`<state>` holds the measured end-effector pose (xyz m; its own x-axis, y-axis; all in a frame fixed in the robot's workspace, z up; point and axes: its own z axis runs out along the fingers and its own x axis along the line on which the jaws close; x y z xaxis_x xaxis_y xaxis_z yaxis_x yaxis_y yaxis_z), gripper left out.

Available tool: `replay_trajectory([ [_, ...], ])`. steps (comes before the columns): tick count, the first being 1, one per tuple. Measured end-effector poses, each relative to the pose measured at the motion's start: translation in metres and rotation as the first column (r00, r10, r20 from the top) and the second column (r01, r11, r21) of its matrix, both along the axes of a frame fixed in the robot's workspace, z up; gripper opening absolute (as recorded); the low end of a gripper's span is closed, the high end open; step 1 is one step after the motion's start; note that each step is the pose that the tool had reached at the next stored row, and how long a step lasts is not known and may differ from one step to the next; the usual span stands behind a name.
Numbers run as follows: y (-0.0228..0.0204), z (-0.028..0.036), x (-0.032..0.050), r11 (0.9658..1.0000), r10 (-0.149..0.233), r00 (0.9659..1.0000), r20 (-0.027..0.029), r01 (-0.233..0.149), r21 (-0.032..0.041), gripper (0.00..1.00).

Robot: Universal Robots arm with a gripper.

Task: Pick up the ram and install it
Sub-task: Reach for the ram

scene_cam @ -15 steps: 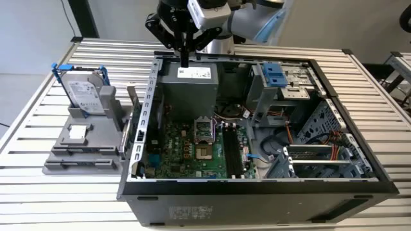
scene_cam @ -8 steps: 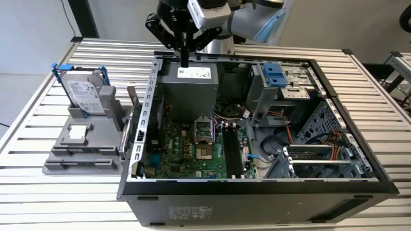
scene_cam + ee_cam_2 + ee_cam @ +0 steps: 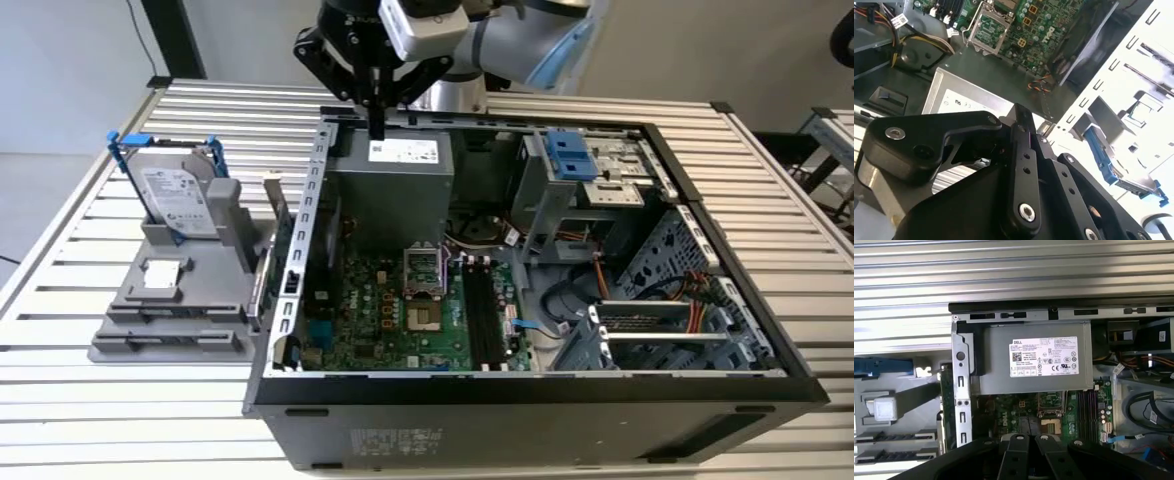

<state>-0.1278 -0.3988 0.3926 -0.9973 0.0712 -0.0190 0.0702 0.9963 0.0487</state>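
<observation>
In the exterior view the black two-finger gripper (image 3: pixel 378 98) was clenched on nothing, above the grey metal power supply box (image 3: pixel 400 175), with the long black memory slots (image 3: pixel 482 312) toward five o'clock.

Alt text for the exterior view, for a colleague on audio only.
The arm's hand hangs over the open computer case, by its power supply. At the exterior view's left, a blue-framed hard drive stands in a grey holder.
</observation>
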Motion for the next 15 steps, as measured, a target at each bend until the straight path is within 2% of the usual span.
replay_trajectory([
  [15, 0.0, 0.0, -0.0247, 1.0, 0.0, 1.0, 0.0, 0.0, 0.0, 0.0],
])
